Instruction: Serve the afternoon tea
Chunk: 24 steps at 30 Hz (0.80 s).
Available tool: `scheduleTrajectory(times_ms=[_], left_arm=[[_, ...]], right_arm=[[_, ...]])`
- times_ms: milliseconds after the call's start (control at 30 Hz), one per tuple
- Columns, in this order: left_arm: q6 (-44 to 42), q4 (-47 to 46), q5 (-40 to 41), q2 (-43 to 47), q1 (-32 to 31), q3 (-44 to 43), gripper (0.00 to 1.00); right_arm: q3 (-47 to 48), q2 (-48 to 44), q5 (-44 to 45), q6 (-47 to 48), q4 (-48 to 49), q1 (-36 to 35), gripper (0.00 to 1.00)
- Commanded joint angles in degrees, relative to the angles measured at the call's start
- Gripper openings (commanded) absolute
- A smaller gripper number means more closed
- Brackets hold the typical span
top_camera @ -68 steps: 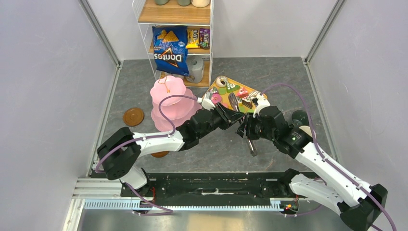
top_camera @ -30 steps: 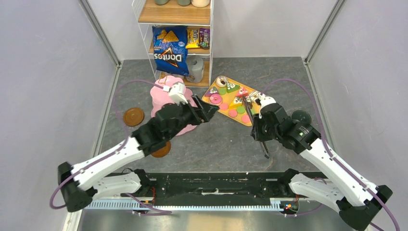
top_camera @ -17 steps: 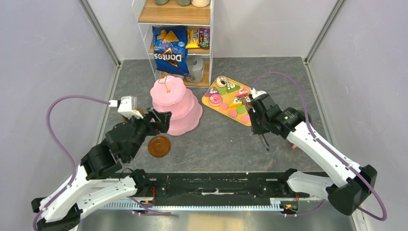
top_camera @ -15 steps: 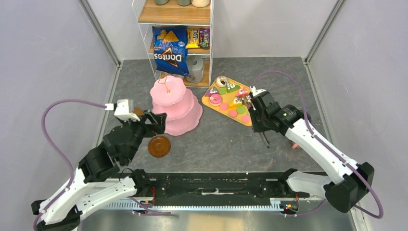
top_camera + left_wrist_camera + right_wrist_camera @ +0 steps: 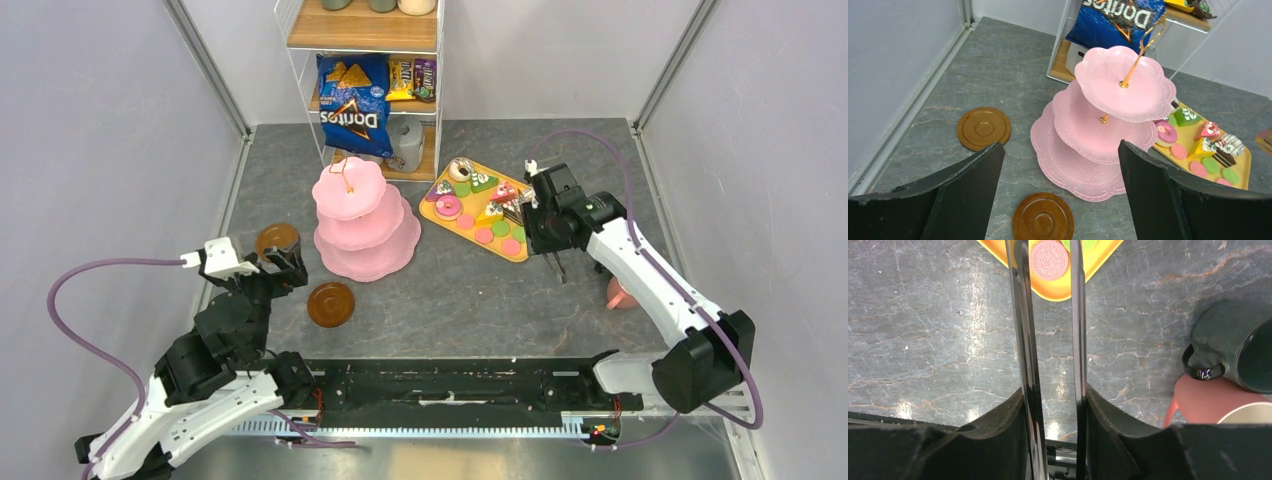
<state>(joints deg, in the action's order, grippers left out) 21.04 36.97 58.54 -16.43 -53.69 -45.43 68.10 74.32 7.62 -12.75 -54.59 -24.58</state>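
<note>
Your left gripper (image 5: 1060, 150) is hanging wide open with nothing in it, looking down over the pink three-tier stand (image 5: 1120, 87). One brown saucer (image 5: 984, 128) is lying off to the stand's left, near the wall. The second saucer (image 5: 1042, 222) is sitting just beside the bottom tier, on its near side.

On the other side, your right gripper (image 5: 1054, 405) is squeezing the metal tongs (image 5: 1024, 340) between its fingers. The two blades are standing apart and reaching over a corner of the yellow tray (image 5: 1063, 290). A pink macaron (image 5: 1048, 256) is lying on that corner between the blades, and I cannot tell whether they are touching it. The rest of the toy sweets (image 5: 490, 212) are lying on the tray, right of the stand. The dark-green mug (image 5: 1243, 347) is sitting just beside the pink mug (image 5: 1208, 402), right of the tongs.
</note>
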Motion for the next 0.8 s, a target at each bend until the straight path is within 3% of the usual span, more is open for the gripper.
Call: scheduleTrajectory(times_ms=[0, 333, 767], left_arm=[[-1.75, -0.78, 4.72, 0.87, 0.39, 0.59, 0.92], [-1.18, -0.06, 2.47, -1.95, 3.07, 0.42, 0.92], [0.6, -2.2, -8.62, -2.82, 16.43, 2.4, 0.92]], right_arm=[[3.95, 2.52, -1.11, 4.06, 1.3, 1.25, 0.47], [3.95, 6.2, -3.08, 7.04, 2.18, 6.1, 0.48], [0.18, 8.43, -3.41, 7.59, 3.47, 6.95, 0.47]])
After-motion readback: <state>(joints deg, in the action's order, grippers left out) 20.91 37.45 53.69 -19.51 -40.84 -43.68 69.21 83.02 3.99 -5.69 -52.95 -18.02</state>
